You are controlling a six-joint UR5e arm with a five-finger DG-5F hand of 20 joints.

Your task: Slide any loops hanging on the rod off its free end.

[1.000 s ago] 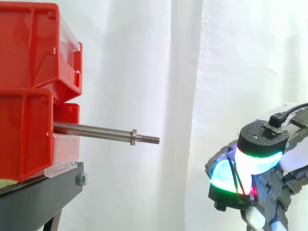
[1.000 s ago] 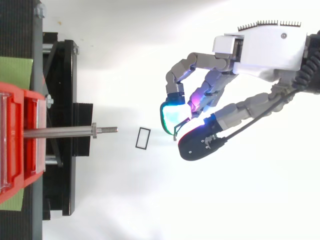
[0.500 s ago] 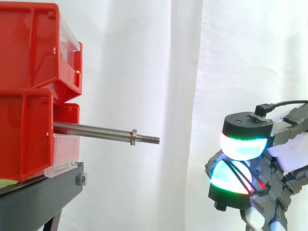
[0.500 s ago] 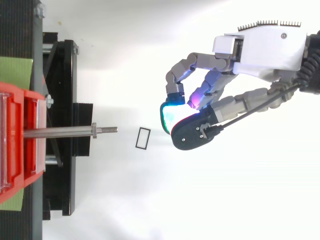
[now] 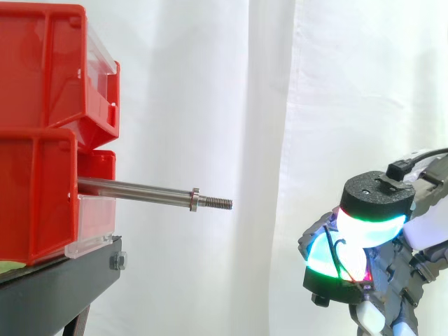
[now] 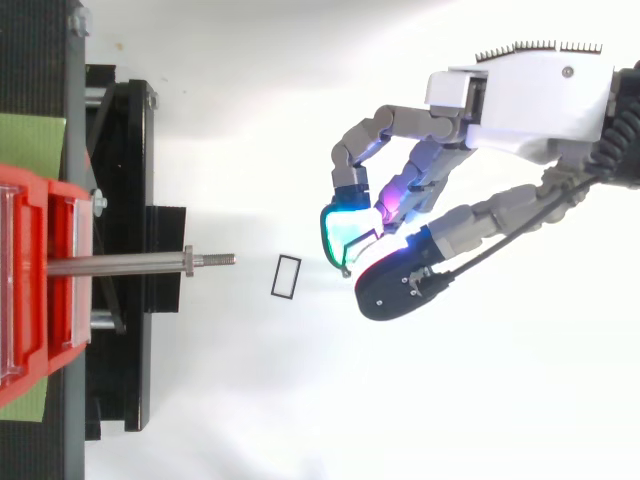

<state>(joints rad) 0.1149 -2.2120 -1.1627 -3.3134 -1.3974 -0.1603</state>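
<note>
Apparently the job is not yet done: the rod (image 5: 140, 190), well clear of the hand (image 6: 520, 100), hangs bare, while curled fingers seem to pinch a thin loop (image 6: 347, 264).

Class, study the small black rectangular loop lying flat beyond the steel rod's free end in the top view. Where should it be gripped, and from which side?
Probably one long side of the small black rectangular loop, pinched from above: it lies flat, a thin frame with an open middle. The side facing away from the steel rod is nearer the hand.
</note>
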